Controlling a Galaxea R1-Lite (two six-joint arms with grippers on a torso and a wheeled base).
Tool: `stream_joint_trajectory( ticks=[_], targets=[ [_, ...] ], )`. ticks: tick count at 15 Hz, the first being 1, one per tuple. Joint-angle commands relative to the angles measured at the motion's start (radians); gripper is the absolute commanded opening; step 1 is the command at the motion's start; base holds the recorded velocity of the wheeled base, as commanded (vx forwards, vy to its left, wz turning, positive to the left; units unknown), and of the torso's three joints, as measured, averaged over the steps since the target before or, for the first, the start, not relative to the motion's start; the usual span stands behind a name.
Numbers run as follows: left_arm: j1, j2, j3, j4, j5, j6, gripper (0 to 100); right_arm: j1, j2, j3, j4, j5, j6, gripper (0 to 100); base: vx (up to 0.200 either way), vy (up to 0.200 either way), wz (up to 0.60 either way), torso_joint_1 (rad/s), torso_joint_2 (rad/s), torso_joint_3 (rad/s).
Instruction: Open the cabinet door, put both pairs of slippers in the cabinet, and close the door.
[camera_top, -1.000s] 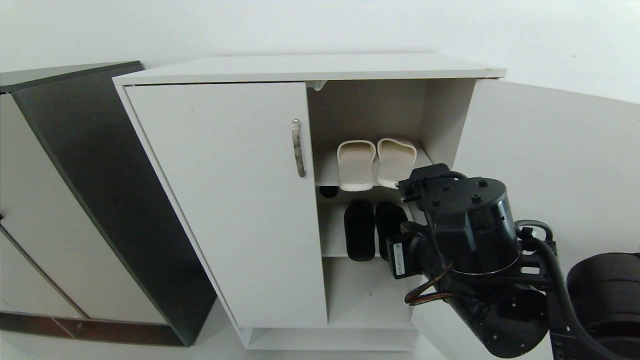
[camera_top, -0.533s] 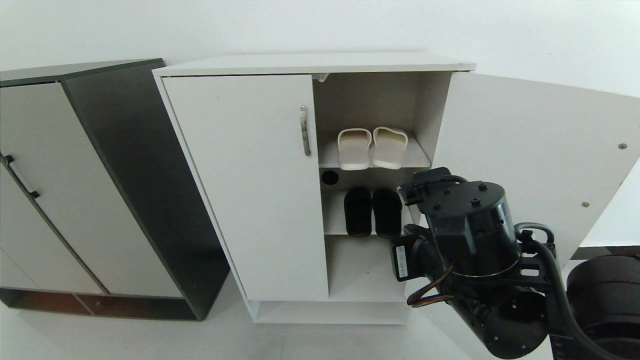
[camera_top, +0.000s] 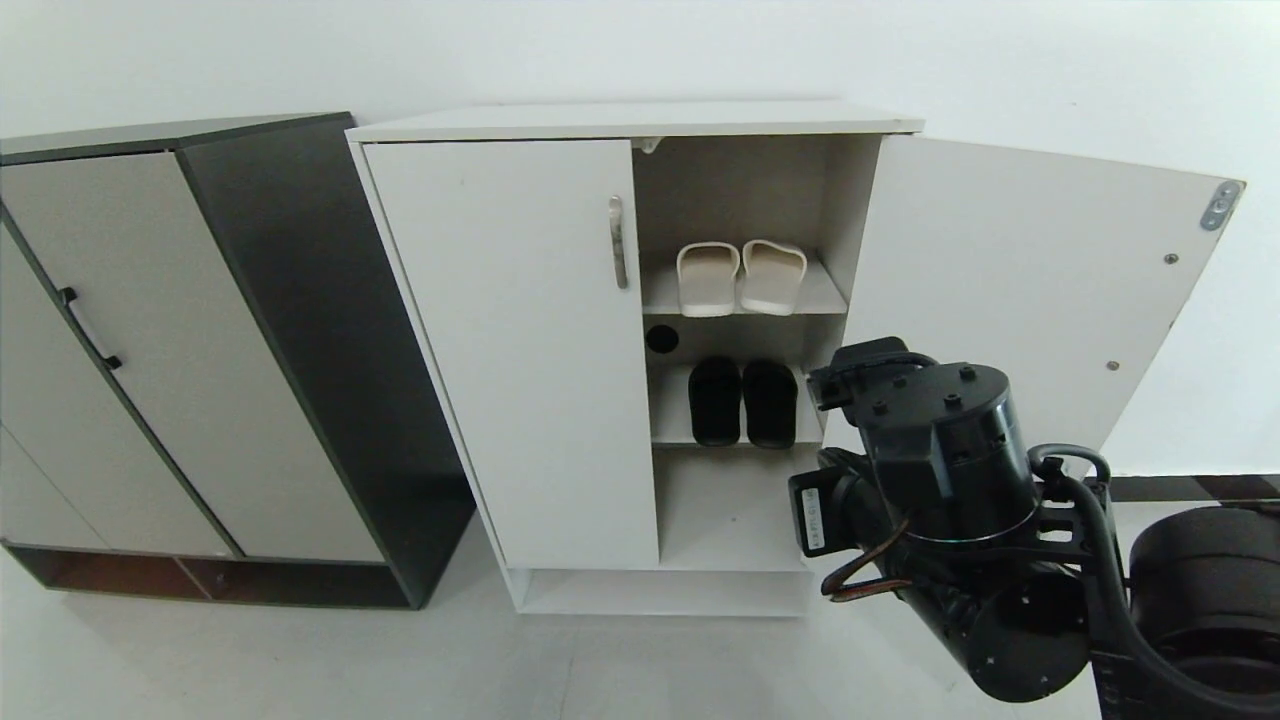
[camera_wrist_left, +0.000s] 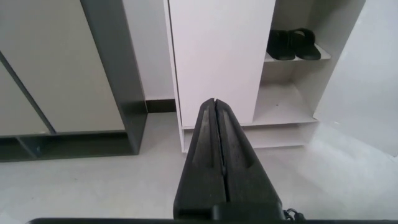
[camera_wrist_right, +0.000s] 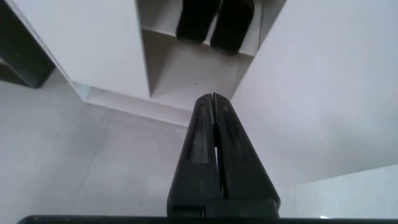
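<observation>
Judging the step left: shutting the open right door (camera_top: 1000, 290), swung wide and standing just right of the right claw (camera_wrist_right: 213, 96), pressed together and empty. Probably nearer than the left claw (camera_wrist_left: 214, 101), likewise pressed together, facing the closed left half. Shelved inside the cabinet (camera_top: 640, 120): beige slippers (camera_top: 740, 277) above, black slippers (camera_top: 743, 402) below.

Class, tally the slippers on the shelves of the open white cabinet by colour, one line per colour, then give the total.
Cream slippers: 2
Black slippers: 2
Total: 4
</observation>
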Motion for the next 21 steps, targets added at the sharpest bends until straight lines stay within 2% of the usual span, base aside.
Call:
stream_joint_trajectory(
  ticks=[1,8,11,21],
  targets=[
    [0.0,0.001,0.0,0.0,0.001,0.0,0,0.001,0.002,0.003,0.0,0.0,0.0,0,0.0,0.0,0.0,0.0,0.0,0.0],
    [0.0,0.001,0.0,0.0,0.001,0.0,0,-0.008,0.004,0.011,0.0,0.003,0.0,0,0.0,0.0,0.0,0.0,-0.03,-0.032],
    [0.0,0.001,0.0,0.0,0.001,0.0,0,-0.008,0.002,0.011,0.0,0.003,0.0,0,0.0,0.0,0.0,0.028,-0.22,-0.333],
    [0.0,0.001,0.0,0.0,-0.001,0.0,0,-0.008,0.002,0.011,0.0,0.003,-0.002,0,0.0,0.0,0.0,0.109,-0.49,-0.34]
  ],
)
